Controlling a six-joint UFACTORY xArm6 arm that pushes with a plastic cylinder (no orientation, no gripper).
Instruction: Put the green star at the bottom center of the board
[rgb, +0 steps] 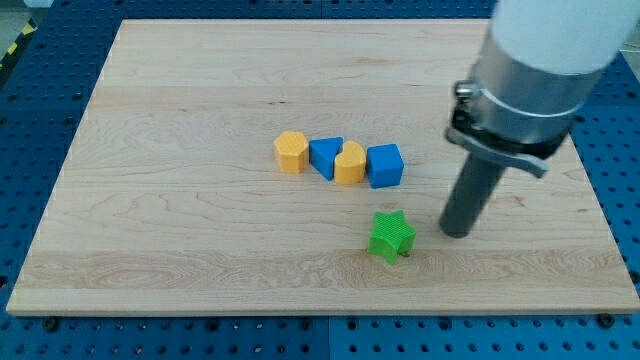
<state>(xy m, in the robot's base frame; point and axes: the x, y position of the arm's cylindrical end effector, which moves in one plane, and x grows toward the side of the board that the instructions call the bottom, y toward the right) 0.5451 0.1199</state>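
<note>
Camera view is showing a bright green star (391, 236) with ridged sides, lying flat on the wooden counter (180, 230), toward the bottom edge and a little right of centre. My tip (457, 232) is resting on the counter just to the star's right, not touching it. A yellow-blue-yellow-blue row of blocks (339, 160) is sitting above.

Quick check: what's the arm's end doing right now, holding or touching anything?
My tip: a bare rod, no claw, holding nothing; it sits just to the view's right of the green star, with a small gap, not touching.
</note>
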